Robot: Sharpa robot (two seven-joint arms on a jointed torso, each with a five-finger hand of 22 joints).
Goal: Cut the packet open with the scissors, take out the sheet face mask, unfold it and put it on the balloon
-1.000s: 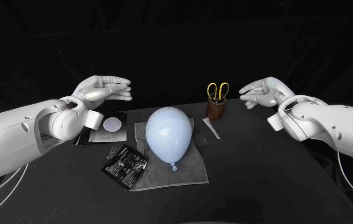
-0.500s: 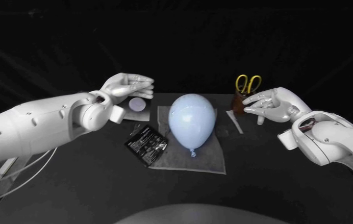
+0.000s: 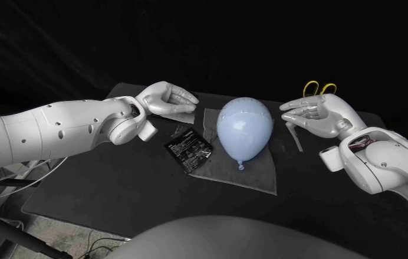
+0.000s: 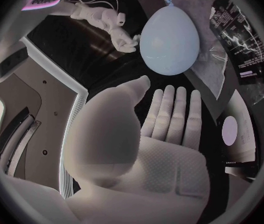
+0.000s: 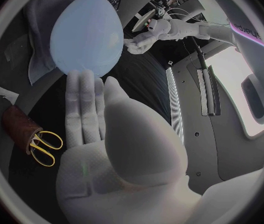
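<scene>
While both hands hover above the black table (image 3: 111,182), the pale blue balloon (image 3: 244,128) lies on a grey cloth (image 3: 255,176) between them. Left hand (image 3: 167,98): fingers stretched out, holding nothing. Right hand (image 3: 316,112): likewise outstretched and empty. The black packet (image 3: 188,148) lies flat at the cloth's edge, on the left hand's side. Yellow-handled scissors (image 3: 319,87) stand in a brown holder (image 5: 15,125) behind the right hand.

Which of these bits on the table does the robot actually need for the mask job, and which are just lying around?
For the job: black packet, scissors, balloon.
Lying about: grey cloth under the balloon, brown pot holding the scissors, white strip, white disc.
</scene>
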